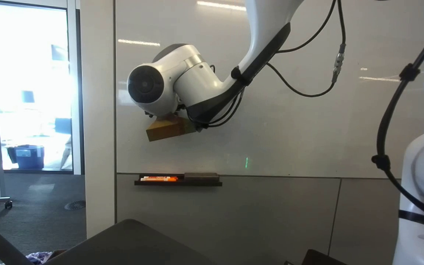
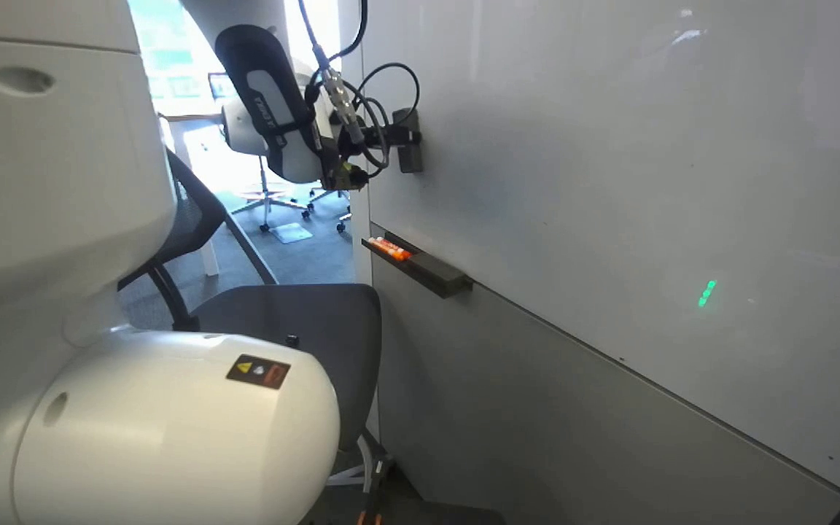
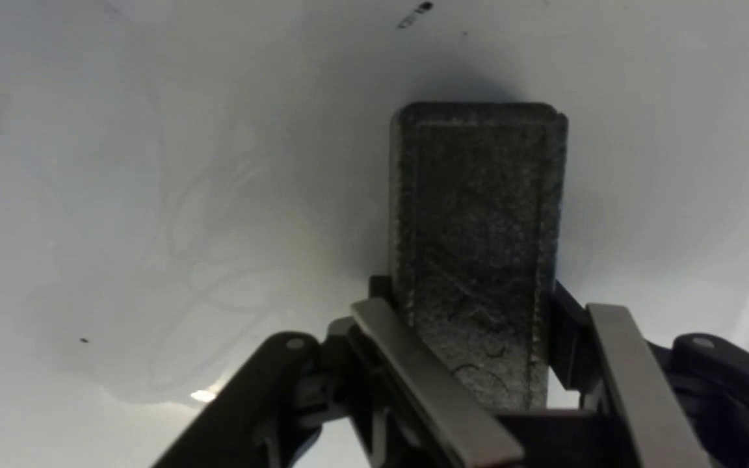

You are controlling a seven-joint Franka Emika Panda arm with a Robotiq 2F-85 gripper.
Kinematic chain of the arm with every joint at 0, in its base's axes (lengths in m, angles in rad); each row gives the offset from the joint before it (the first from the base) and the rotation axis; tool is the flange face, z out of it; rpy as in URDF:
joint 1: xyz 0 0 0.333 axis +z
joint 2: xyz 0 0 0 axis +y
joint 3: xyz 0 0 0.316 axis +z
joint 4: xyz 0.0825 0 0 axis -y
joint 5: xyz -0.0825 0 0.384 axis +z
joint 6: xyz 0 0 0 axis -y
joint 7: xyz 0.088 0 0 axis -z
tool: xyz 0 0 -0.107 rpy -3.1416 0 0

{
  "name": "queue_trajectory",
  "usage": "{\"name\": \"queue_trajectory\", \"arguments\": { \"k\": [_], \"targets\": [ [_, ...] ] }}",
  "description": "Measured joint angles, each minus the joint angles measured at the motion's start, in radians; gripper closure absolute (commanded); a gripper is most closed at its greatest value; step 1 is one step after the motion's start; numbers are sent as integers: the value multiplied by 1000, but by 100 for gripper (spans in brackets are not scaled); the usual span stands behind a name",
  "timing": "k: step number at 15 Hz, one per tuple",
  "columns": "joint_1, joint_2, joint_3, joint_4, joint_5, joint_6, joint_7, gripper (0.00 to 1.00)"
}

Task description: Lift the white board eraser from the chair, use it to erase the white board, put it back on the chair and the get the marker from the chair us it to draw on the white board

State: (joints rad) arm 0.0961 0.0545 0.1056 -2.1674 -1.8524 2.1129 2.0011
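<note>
White board point(image 1: 307, 121) as backdrop, glossy, in both exterior views. Near, low in frame: dark charcoal chair point(image 1: 123, 244), only partly showing. Further in, wrist view: gripper point(image 3: 472, 312) clamped on both long sides of a dark grey eraser point(image 3: 478, 208). Eraser held higher than the chair, close up to the board; whether touching, can't tell. Lower down, narrow tray point(image 1: 180, 183) with orange markers point(image 1: 159, 179) lying beside a dark block point(image 1: 201, 176). Short green stroke point(image 1: 246, 162) on the board, well apart from the eraser. Farthest, at the bright window point(image 1: 17, 48): blue bin point(image 1: 29, 157).
</note>
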Motion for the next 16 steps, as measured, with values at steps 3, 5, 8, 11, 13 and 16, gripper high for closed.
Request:
{"name": "queue_trajectory", "arguments": {
  "k": [3, 5, 8, 11, 13, 16],
  "targets": [
    [-7, -62, -19, -57, 0, 0, 34, 69],
    [-12, -104, -32, -91, 0, -1, 44, 69],
    [-15, -161, -52, -130, -1, 3, 44, 69],
    [-15, -170, -55, -134, 0, 13, 44, 69],
    [-13, -169, -54, -129, 24, 32, 36, 69],
    [-6, -153, -46, -117, 109, 77, 10, 69]
  ]
}}
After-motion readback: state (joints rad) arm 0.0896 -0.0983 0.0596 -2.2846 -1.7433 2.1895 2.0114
